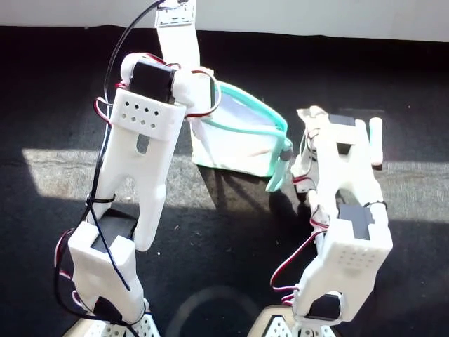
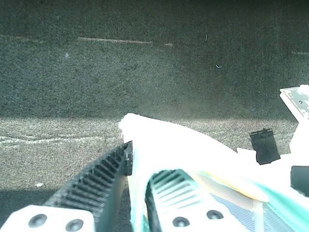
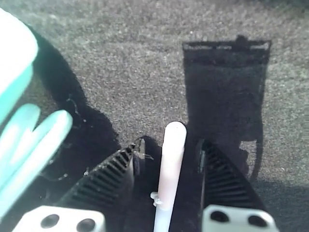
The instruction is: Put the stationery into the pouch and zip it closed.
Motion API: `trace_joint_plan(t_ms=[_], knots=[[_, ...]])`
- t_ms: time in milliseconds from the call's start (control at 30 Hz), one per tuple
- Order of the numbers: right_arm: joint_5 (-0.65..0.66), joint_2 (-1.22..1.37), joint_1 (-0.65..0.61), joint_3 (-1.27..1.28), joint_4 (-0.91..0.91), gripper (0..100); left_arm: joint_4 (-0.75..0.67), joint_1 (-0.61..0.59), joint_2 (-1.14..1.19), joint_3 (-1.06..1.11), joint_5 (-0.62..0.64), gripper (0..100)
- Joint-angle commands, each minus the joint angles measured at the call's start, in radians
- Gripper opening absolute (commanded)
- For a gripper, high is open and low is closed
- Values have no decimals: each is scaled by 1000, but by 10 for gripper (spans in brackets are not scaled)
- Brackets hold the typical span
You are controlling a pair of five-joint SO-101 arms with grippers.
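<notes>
— What does the high camera give you?

— I have the pouch (image 1: 235, 144), white with a teal zip rim. Its mouth is open and it sits tilted over the dark desk (image 1: 210, 232). My left arm (image 1: 140, 140) ends at one corner of the pouch. A teal tab (image 1: 279, 172) hangs off the opposite corner. My right arm (image 1: 351, 239) stands just beside that tab, and the white pen (image 1: 377, 140) is on the arm's side away from the pouch.

— And the left wrist?

— My left pincer (image 2: 140, 166) is clamped on the pouch (image 2: 193, 145) at its edge. One black ribbed finger (image 2: 96, 186) is outside. The other finger (image 2: 166, 193) shows through the clear wall, so it is inside the pouch. The edge is pinched between them. I also see pale yellow and blue stripes through the wall, but I cannot tell what they are.

— Right wrist?

— The pen (image 3: 169, 164) runs down the middle of my right pincer (image 3: 169, 147), outside the pouch. I cannot tell whether the pincer is clamped on the pen or only around it. The tab (image 3: 34, 135) hangs near the pincer, and a bit of the pouch (image 3: 12, 53) shows past the tab. The desk (image 3: 120, 58) lies beyond the pen.
</notes>
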Motion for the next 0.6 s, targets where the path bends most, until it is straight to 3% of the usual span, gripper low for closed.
trace_joint_plan(t_ms=[0, 400, 567], knots=[[48, -5, 18, -30, 7, 180, 6, -1, 36, 8, -12, 10], [71, -7, 16, 148, -159, 173, 6, 2, 36, 8, -12, 10], [68, -7, 16, 154, -189, 0, 6, 2, 36, 8, -12, 10]])
